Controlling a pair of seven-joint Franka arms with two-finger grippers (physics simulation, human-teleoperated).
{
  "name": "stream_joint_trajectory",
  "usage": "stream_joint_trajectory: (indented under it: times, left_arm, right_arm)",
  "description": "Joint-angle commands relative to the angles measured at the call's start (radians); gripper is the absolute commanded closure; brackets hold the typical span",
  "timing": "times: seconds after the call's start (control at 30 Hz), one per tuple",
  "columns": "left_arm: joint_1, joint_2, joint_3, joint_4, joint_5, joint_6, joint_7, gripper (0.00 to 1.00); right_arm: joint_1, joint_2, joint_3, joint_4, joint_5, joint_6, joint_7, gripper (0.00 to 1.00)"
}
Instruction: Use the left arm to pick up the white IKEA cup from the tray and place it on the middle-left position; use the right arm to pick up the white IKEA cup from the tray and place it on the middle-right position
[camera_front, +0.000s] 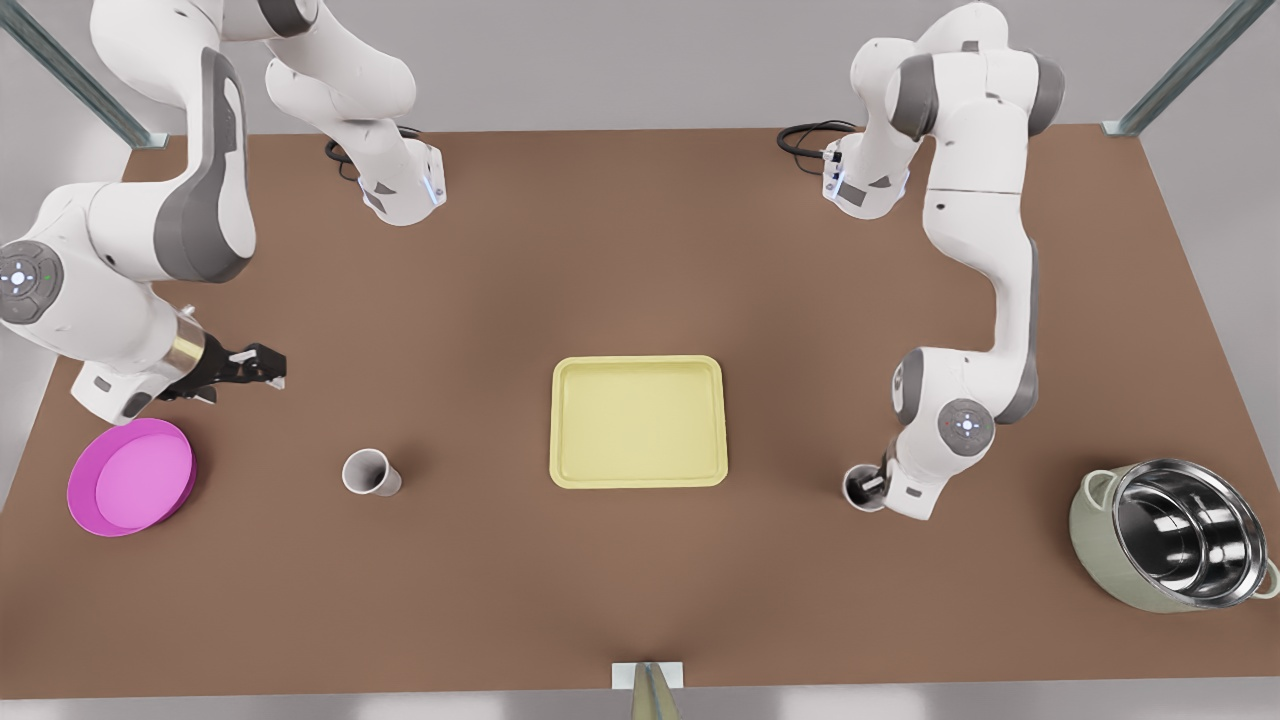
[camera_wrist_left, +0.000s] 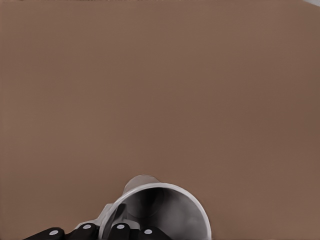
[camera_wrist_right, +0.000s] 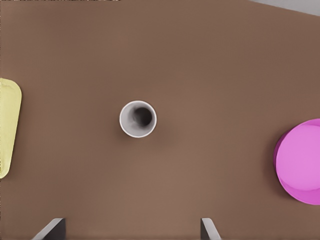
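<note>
both cups sit off the tray (camera_front: 638, 421). left gripper (camera_wrist_left: 112, 231) pinches one cup (camera_front: 862, 487); early release could tip it. right gripper (camera_wrist_right: 132, 227) hovers spread over the other cup (camera_wrist_right: 138, 119).

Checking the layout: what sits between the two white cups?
The yellow tray lies between the lone cup and the cup by the arm, touching neither; the front view shows it.

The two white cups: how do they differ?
The cup on the front view's left stands free, the right gripper apart; the cup on the front view's right has the left gripper at its rim. The first neighbours the magenta dish, the second the steel pot. Both stand upright, off the tray.
</note>
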Motion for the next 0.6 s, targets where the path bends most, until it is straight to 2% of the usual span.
stream_joint_trajectory:
  times: [0.0, 0.2, 0.23, 0.27, 0.57]
  left_arm:
    - [0.009, 0.029, 0.000, 0.027, -0.021, 0.078, 0.409, 0.88]
    - [0.014, 0.068, -0.005, 0.050, -0.037, 0.118, 0.408, 0.87]
    - [0.015, 0.071, -0.005, 0.050, -0.046, 0.136, 0.411, 0.82]
    - [0.018, 0.071, -0.005, 0.048, -0.044, 0.138, 0.425, 0.00]
    - [0.046, 0.048, 0.000, 0.050, -0.029, 0.091, 0.534, 0.00]
  right_arm:
    - [0.002, -0.001, 0.002, 0.002, 0.010, 0.000, 0.042, 0.00]
    - [0.001, -0.001, 0.000, 0.005, 0.013, 0.003, 0.044, 0.00]
    - [0.001, -0.001, 0.002, 0.005, 0.013, 0.005, 0.042, 0.00]
    - [0.002, -0.001, 0.002, 0.005, 0.013, 0.006, 0.044, 0.00]
    - [0.001, -0.001, 0.000, 0.006, 0.016, 0.008, 0.044, 0.00]
